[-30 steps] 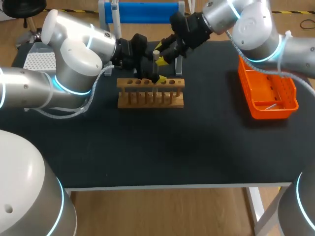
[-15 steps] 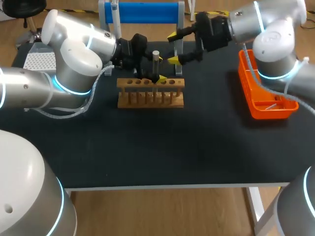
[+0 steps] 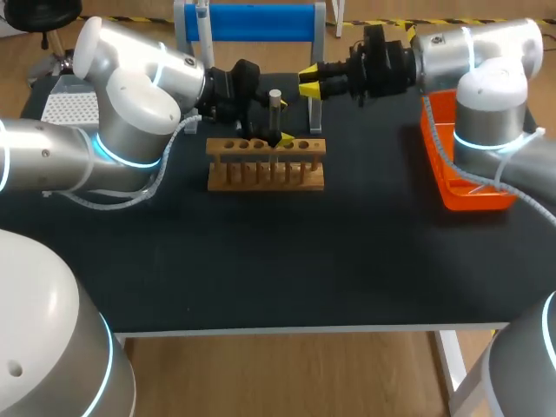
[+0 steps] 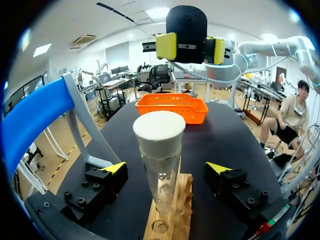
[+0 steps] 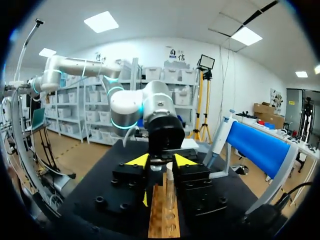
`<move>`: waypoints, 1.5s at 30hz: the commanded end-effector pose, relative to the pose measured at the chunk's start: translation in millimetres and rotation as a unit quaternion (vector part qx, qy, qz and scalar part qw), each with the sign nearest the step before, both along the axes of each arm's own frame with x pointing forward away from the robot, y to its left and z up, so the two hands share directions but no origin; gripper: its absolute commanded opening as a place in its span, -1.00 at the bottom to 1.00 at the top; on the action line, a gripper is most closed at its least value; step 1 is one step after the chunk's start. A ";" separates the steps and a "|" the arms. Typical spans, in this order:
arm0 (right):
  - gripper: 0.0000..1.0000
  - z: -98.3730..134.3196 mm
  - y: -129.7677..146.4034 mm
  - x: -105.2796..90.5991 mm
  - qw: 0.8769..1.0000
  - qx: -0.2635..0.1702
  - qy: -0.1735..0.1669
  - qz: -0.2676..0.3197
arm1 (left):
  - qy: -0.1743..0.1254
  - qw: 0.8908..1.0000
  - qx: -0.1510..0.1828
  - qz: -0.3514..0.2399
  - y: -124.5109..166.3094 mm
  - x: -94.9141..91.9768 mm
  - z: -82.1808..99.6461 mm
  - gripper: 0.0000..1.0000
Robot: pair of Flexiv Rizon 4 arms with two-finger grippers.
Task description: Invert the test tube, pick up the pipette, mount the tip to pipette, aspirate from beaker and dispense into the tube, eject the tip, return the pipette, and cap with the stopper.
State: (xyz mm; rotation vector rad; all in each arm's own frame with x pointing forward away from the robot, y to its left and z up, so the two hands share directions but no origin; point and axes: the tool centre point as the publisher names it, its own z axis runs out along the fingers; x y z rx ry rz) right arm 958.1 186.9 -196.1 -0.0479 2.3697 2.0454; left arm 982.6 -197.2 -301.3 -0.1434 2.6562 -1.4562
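Note:
A glass test tube [image 3: 275,117] stands upright in the wooden rack [image 3: 265,167] with a pale stopper [image 4: 159,132] in its mouth. My left gripper [image 4: 166,167] is open wide, one finger on each side of the tube [image 4: 162,182], and touches neither side. My right gripper [image 3: 309,81] hangs to the right of the tube, higher than its top. Its fingers stand close with a narrow gap and hold nothing. From the right wrist the tube [image 5: 170,187] shows ahead, past the right gripper [image 5: 161,161]. The pipette [image 3: 201,13] hangs on the blue stand [image 3: 252,19].
An orange bin [image 3: 473,169] sits at the right side of the table. A white tip box [image 3: 69,106] lies at the far left, behind my left arm. The front half of the dark table [image 3: 287,261] carries nothing.
My right gripper opened wide and drew back to the right, then turned level and narrowed its fingers. The left arm has kept still.

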 end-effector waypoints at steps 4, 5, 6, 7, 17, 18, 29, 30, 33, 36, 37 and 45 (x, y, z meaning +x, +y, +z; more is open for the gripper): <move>-1.00 -2.9 13.8 6.3 0.999 0.036 0.018 0.013 | 0.001 1.000 0.001 0.000 0.2 0.0 0.6 1.00; -1.00 -3.2 15.7 6.4 0.999 0.036 0.021 0.014 | 0.001 1.000 0.001 0.000 0.2 0.0 0.6 1.00; -1.00 -3.6 17.6 6.3 0.999 0.037 0.023 0.015 | 0.001 1.000 0.001 0.000 0.2 0.0 0.6 1.00; -1.00 -4.0 19.4 6.5 0.999 0.037 0.027 0.016 | 0.001 1.000 0.001 0.000 0.2 0.0 0.6 1.00; -1.00 -5.2 30.0 7.4 0.998 0.039 0.043 0.024 | 0.001 1.000 0.001 0.000 0.2 0.0 0.6 1.00; -1.00 -5.7 30.6 7.7 0.998 0.038 0.044 0.023 | 0.001 1.000 0.001 0.000 0.2 0.0 0.6 1.00; -1.00 -12.4 38.9 6.9 0.997 0.035 0.055 0.027 | 0.001 1.000 0.001 0.000 0.2 0.0 0.6 1.00; -1.00 -13.0 39.3 6.9 0.997 0.035 0.056 0.027 | 0.001 1.000 0.001 0.000 0.2 0.0 0.6 1.00; -1.00 -14.8 40.2 6.5 0.997 0.034 0.058 0.027 | 0.001 1.000 0.001 0.000 0.2 0.0 0.6 1.00; -1.00 -17.4 41.8 5.5 0.997 0.033 0.059 0.028 | 0.001 1.000 0.001 0.000 0.2 0.0 0.6 1.00; -1.00 -18.3 42.2 5.3 0.997 0.032 0.060 0.029 | 0.001 1.000 0.001 0.000 0.2 0.0 0.6 1.00; -1.00 -31.0 41.1 6.9 0.997 0.026 0.068 0.024 | 0.001 1.000 0.001 0.000 0.2 0.0 0.6 1.00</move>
